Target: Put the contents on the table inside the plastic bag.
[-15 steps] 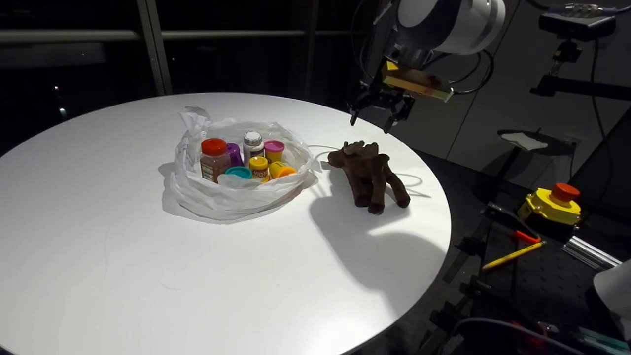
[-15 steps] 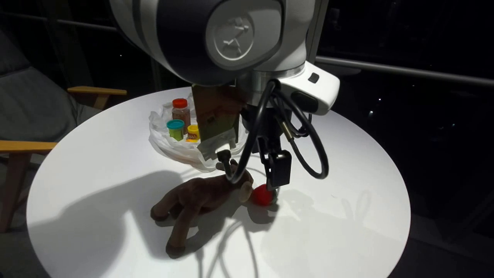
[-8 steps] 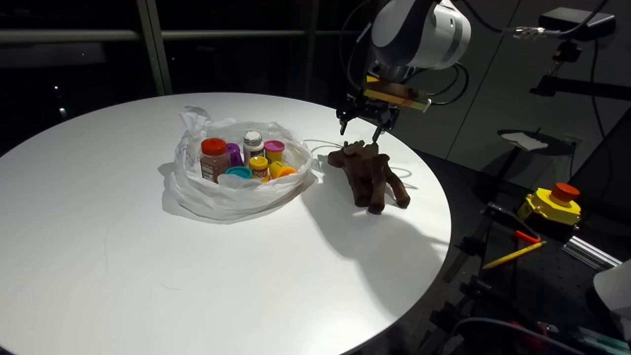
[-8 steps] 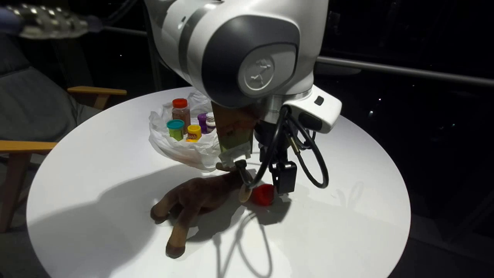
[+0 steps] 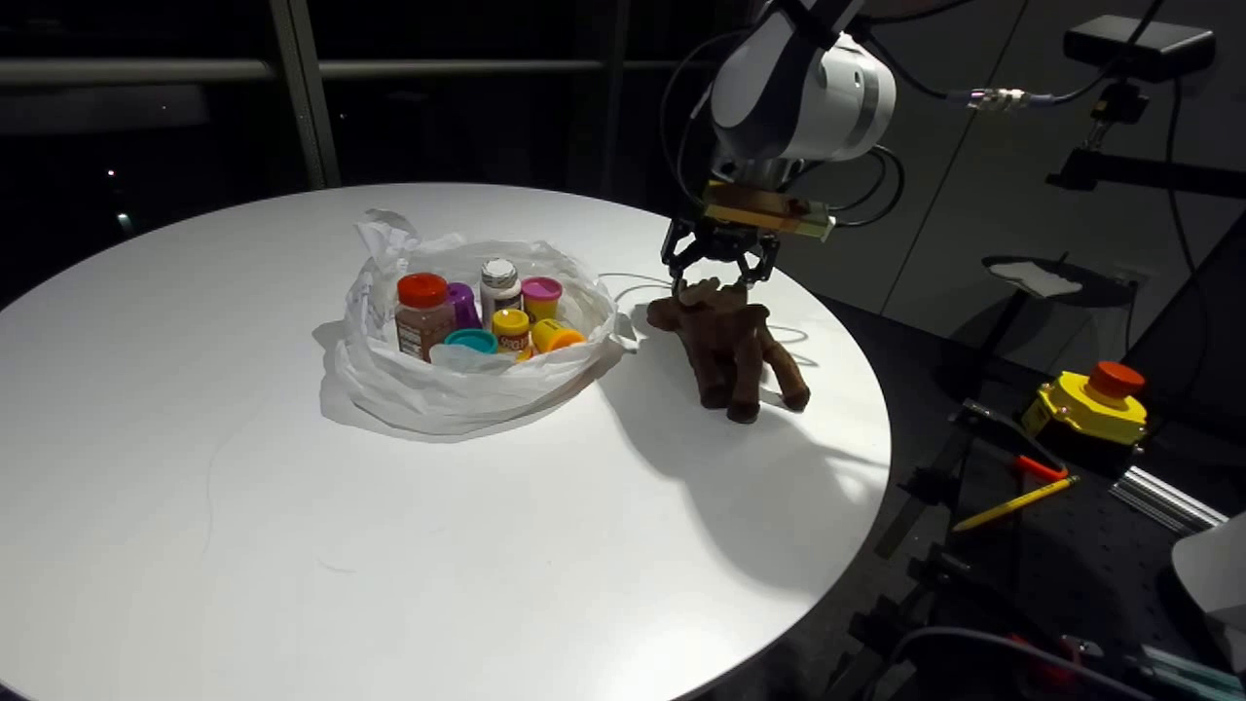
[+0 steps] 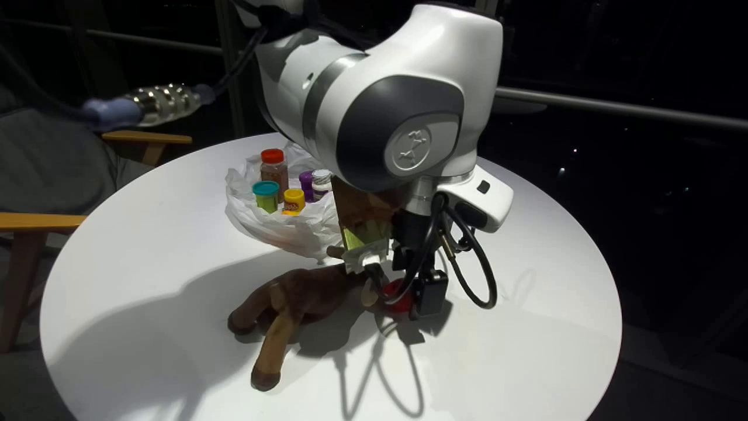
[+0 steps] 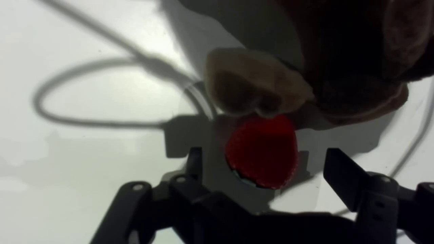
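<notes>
A brown plush toy (image 5: 725, 341) lies on the white round table beside the white plastic bag (image 5: 467, 399). It also shows in an exterior view (image 6: 304, 292) and at the upper right of the wrist view (image 7: 339, 57). A red rounded thing (image 7: 261, 152) sits at the toy's head end, partly under a tan ear-like flap (image 7: 254, 81); I cannot tell whether it belongs to the toy. The red thing shows partly behind a cable in an exterior view (image 6: 392, 289). My gripper (image 7: 264, 152) is open and low over the red thing, one finger on each side, with gaps to both.
The open bag holds a red-lidded jar (image 5: 425, 321), a white-capped bottle (image 5: 500, 287) and several small tubs, one with a teal lid (image 6: 266, 187). The table edge (image 5: 881, 389) lies near the toy. Cables hang round the wrist. A chair (image 6: 52, 164) stands beyond the table.
My gripper has come down, moving left in an exterior view, from above the toy to around the red thing. The fingers stay open. The toy and bag have not moved.
</notes>
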You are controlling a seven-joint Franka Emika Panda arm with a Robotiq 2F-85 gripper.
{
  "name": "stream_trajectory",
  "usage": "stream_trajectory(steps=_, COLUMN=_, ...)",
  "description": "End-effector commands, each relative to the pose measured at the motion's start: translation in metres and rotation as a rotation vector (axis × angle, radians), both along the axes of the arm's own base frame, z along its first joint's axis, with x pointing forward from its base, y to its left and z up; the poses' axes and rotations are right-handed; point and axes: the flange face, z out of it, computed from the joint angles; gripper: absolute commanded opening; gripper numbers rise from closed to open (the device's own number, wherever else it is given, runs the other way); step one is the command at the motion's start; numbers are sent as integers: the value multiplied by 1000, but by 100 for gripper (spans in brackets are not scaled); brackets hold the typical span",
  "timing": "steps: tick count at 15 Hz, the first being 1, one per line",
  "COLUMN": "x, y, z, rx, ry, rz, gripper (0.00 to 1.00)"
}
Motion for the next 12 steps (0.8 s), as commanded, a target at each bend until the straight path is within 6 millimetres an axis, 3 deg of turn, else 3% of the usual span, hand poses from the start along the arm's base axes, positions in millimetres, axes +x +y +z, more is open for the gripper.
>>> stream_trajectory(steps=1, x=9, y=-6, z=2, rx=16, ry=10, rz=-28, gripper=59)
stream_trajectory(steps=3, x=7, y=-5, z=3, rx=24, ry=13, rz=-28, gripper=41)
stream_trajectory(steps=6, x=3, y=-3, z=14, rx=20, ry=7, rz=-34, gripper=21)
stream_trajectory(steps=9, x=4, y=0, z=40, rx=0, ry=-34, rz=-47, gripper=21)
stream_trajectory(steps=12, x=15, y=28, z=92, rx=-45, ry=-112, rz=-3, gripper=21)
